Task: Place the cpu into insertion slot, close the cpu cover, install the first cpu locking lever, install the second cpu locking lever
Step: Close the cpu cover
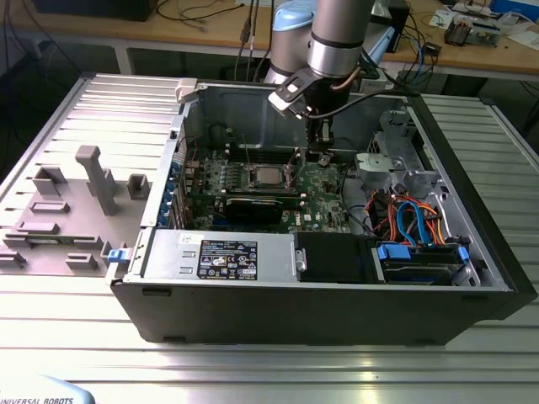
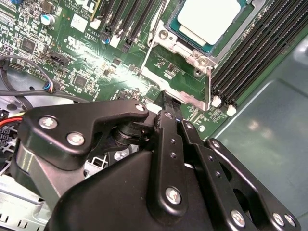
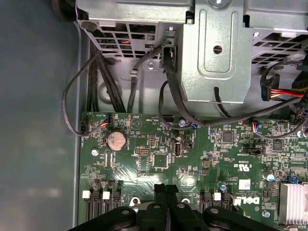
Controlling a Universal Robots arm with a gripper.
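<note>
In the insertion slot (image 2: 166, 36) the cpu (image 2: 207, 19) lay flat. Near that slot's corner my gripper (image 3: 166, 190) was clenched, empty. I judged the chip light, stiff and fragile, so I'd hold it by the edges only.

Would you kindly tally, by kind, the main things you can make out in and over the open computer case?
cpu: 1
black graphics card: 1
coin cell battery: 1
claw: 1
Total: 4
</note>
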